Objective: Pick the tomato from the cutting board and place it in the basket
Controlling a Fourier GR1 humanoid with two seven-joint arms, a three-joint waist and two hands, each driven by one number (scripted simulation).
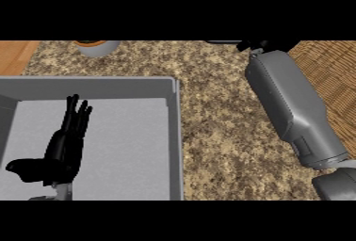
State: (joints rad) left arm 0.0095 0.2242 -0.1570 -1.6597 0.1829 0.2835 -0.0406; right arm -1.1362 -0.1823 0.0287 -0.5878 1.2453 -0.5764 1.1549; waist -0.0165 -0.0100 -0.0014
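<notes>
Head view: the tomato is out of sight and the right hand only partly in view at the top edge — the right forearm (295,108) runs up the upper right beside the basket (327,75). Left hand (59,146), lower left, fingers straight. Tomato likely soft, smooth — cup its sides.

Counter (222,136): speckled stone look in brown and beige, grainy pattern, flat sheen.
Tray (173,122): plain grey walls and floor, smooth and matt, like moulded plastic or painted metal; I cannot tell which.
My left hand (62,146): black, smooth, slightly glossy on the thumb.
My right forearm (292,108): grey shell, smooth, a soft shine along its length, like hard plastic.
Basket (334,80): woven wicker, tan, ribbed and rough.
Board (15,54): orange-brown wood grain, matt.
Cup (96,47): pale grey, smooth.
</notes>
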